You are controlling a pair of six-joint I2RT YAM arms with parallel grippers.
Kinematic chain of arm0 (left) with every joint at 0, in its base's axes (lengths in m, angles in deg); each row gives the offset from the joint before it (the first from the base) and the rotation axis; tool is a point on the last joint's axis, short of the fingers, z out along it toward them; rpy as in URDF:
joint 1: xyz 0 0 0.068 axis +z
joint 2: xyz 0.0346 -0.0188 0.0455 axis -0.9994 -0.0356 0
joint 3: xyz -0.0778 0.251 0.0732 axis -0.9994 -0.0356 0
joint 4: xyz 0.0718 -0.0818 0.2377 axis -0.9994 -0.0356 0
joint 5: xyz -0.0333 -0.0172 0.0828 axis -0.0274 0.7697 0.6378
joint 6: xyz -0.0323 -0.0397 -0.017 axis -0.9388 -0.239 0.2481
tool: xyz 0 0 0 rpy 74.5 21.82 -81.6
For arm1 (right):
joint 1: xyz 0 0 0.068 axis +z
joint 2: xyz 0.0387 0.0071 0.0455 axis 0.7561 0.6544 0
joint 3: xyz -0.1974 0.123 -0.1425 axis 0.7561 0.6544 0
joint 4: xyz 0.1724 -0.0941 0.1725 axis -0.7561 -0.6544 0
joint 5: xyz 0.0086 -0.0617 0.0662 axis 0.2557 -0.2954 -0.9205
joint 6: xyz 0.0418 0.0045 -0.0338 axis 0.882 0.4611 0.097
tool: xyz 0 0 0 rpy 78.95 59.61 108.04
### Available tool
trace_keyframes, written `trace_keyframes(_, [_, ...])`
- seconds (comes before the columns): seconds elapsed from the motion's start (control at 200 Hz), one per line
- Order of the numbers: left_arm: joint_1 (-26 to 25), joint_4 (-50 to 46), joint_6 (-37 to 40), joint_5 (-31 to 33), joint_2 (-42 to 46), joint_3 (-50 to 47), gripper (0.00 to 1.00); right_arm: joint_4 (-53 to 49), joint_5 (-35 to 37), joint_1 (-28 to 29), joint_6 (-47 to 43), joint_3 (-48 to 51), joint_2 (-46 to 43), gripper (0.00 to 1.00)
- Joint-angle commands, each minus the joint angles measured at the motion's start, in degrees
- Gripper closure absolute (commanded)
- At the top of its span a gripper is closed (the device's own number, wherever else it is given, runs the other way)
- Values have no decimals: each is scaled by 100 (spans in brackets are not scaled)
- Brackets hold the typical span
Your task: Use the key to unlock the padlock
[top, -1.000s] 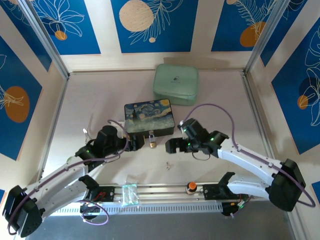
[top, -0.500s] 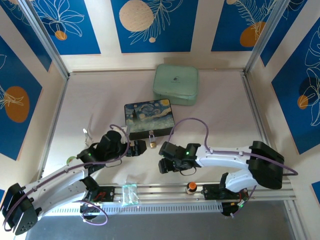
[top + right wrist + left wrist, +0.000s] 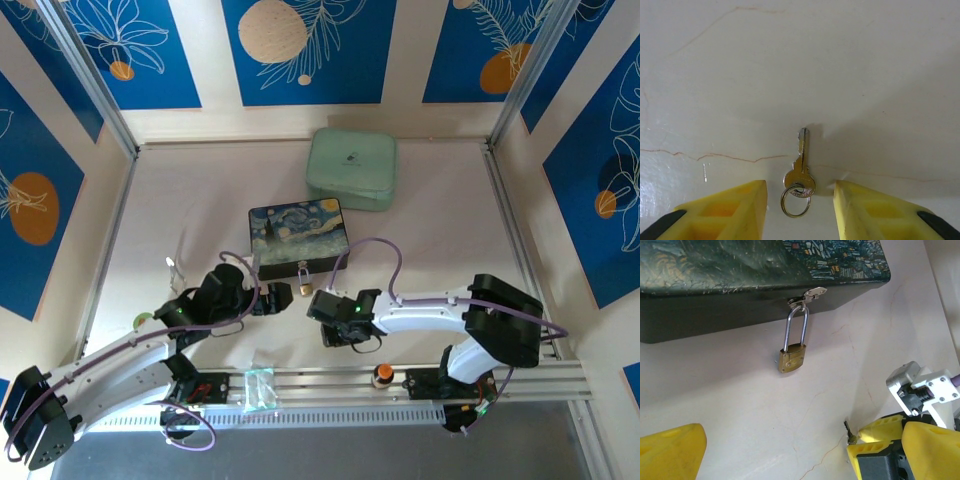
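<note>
The brass padlock (image 3: 792,358) hangs by its silver shackle from the hasp of the starry-night box (image 3: 760,285), and shows at the box's front (image 3: 302,288). My left gripper (image 3: 274,298) is open just left of it, with nothing between its yellow fingers (image 3: 671,452). The small brass-coloured key (image 3: 802,165) lies flat on the table with a ring through its head. My right gripper (image 3: 800,202) is open and low over it, one finger on each side of the key's head. From the left wrist, the key (image 3: 849,432) sticks out by the right gripper's fingers (image 3: 886,426).
A pale green case (image 3: 352,168) lies behind the box. An orange-and-black knob (image 3: 382,375) sits on the front rail (image 3: 300,385), close to the right arm's base. Patterned walls enclose the table on three sides.
My right arm has swung from beside the box down and left, and now sits over the key. The left gripper has edged closer to the padlock.
</note>
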Motion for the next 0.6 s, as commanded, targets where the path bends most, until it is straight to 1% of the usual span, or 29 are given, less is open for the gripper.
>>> trace_keyframes(0.0, [-54,-1,-88,120,69,-107,1,-337,223,153,142,-197,166,59])
trace_keyframes(0.115, [-52,14,-116,165,64,-128,0,-471,242,259,201,-219,314,60])
trace_keyframes(0.145, [-57,26,-131,173,64,-139,0,-414,245,260,174,-173,357,64])
trace_keyframes(0.175, [-57,42,-134,190,64,-151,1,-319,219,235,136,-121,371,65])
trace_keyframes(0.21, [-57,69,-158,206,55,-166,1,-195,150,186,81,-74,389,68])
trace_keyframes(0.24, [-51,89,-165,219,55,-170,0,-95,85,133,47,-31,390,73])
trace_keyframes(0.375, [-58,108,-167,193,5,-153,0,113,82,45,-49,63,328,75])
trace_keyframes(0.39, [-58,115,-163,200,3,-153,0,143,80,38,-75,68,328,79])
trace_keyframes(0.42, [-51,120,-162,208,-10,-161,0,193,68,33,-128,77,335,82])
trace_keyframes(0.445, [-51,134,-162,218,-21,-166,1,254,51,19,-178,94,344,88])
trace_keyframes(0.505, [-58,146,-166,237,-65,-171,1,429,-56,-25,-324,138,363,90])
trace_keyframes(0.52, [-58,153,-168,237,-77,-171,0,473,-93,-45,-355,162,371,95])
trace_keyframes(0.535, [-53,155,-171,237,-89,-171,0,513,-128,-69,-383,178,372,97])
trace_keyframes(0.595, [-53,209,-186,213,-141,-184,0,646,-238,-133,-455,232,372,98])
